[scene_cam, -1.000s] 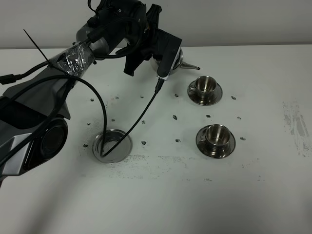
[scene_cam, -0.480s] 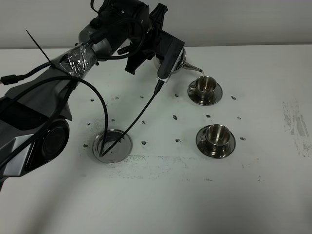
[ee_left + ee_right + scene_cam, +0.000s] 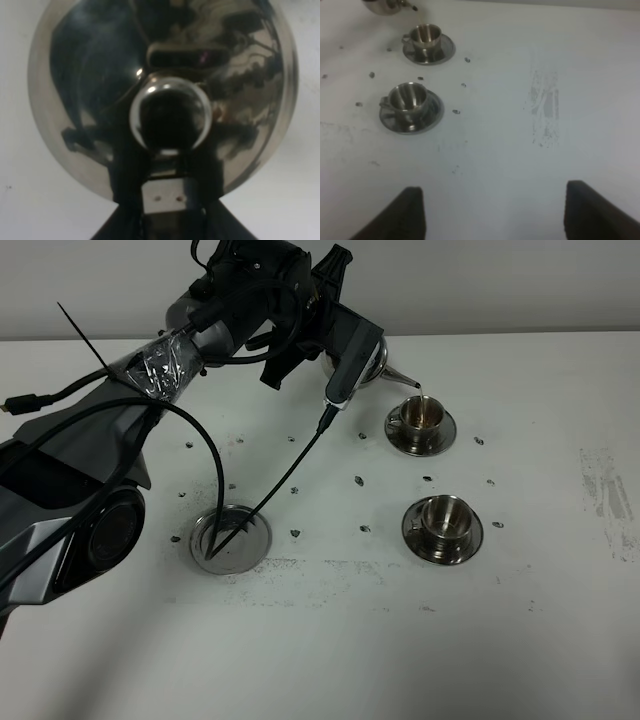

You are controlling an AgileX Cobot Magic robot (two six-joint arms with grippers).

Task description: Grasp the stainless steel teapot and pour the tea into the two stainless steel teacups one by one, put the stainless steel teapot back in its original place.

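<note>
Now pouring: holding the teapot (image 3: 373, 358) tilted above the table (image 3: 500, 640), with its spout over the far cup (image 3: 424, 416), sending a thin stream into it. Clamping the left gripper (image 3: 165, 197) tight on the pot's handle side, just by the lid knob. Leaving the near cup (image 3: 445, 517) and the bare saucer (image 3: 262, 540) alone. Hanging the right gripper (image 3: 495, 215) spread wide, grasping nothing. Probably dealing with hard, slick, polished steel, with liquid weight shifting inside; likely gripping best at the loop handle.
</note>
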